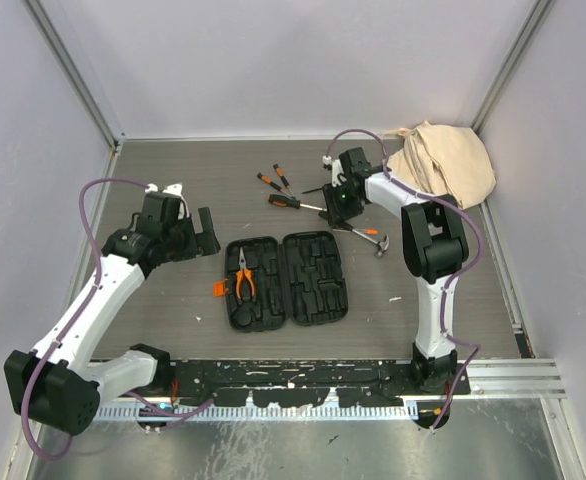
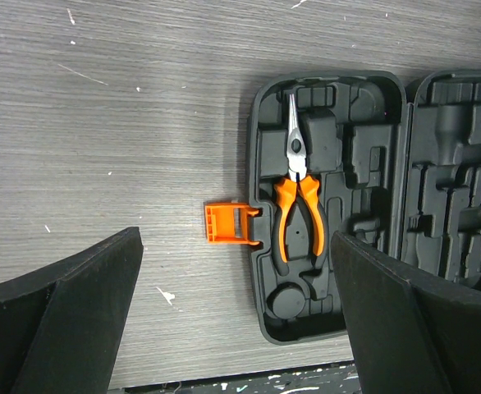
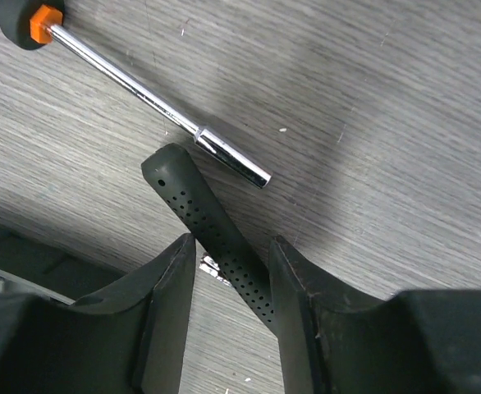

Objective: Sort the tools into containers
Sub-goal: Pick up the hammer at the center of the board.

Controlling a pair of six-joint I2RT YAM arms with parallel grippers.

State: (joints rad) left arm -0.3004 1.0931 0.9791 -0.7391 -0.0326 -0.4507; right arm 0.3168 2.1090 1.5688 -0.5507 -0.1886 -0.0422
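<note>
1. The tool case (image 1: 313, 280) lies open in the middle of the table (image 1: 183, 180), most of its moulded slots bare. My left fingers (image 2: 234, 246) hang wide and empty beside its left edge.
2. The cloth bag (image 1: 443, 160) sits in the back-right corner, out of my way.
3. The hammer (image 1: 376, 240) is the step in hand. My right fingers (image 3: 231, 242) straddle its dotted handle, half-narrowed with a sliver of gap, so not clamped. Next, I judge: squeeze, lift, carry to a slot.
4. The nut driver (image 3: 154, 103) lies just beside that handle and I could knock it.
5. 2 small screwdrivers (image 1: 271, 180) wait behind.
6. The pliers (image 2: 296, 193) sit in their slot.
</note>
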